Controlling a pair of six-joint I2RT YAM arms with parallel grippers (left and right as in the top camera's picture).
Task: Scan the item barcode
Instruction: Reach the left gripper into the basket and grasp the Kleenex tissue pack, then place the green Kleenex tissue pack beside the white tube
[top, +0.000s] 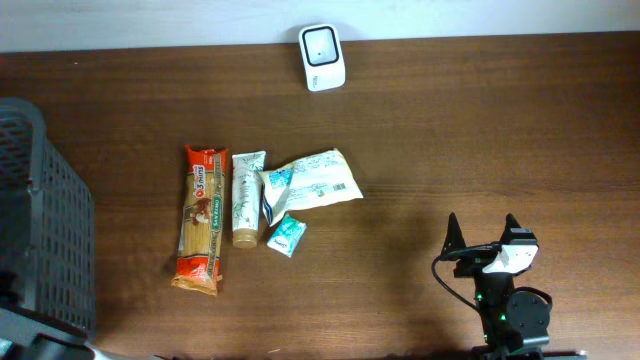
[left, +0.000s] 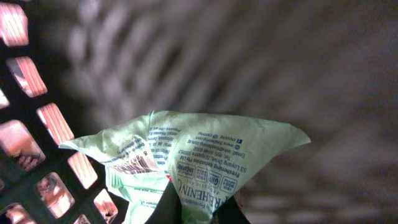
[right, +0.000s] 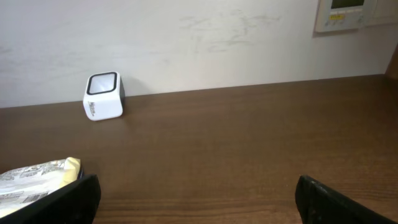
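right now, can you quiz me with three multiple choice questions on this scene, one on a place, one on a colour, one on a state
1. Where does the scanner stand?
A) at the far edge of the table
B) at its near edge
C) on the floor

2. What colour is the packet in the left claw?
A) red
B) light green
C) black

3. How is the right claw?
A) shut on a bottle
B) shut on nothing
C) open, empty

Answers: 1 A, the overhead view shows it at the far rim. 2 B, the left wrist view shows pale green wrapping. 3 C, its fingers stand wide apart with nothing between.
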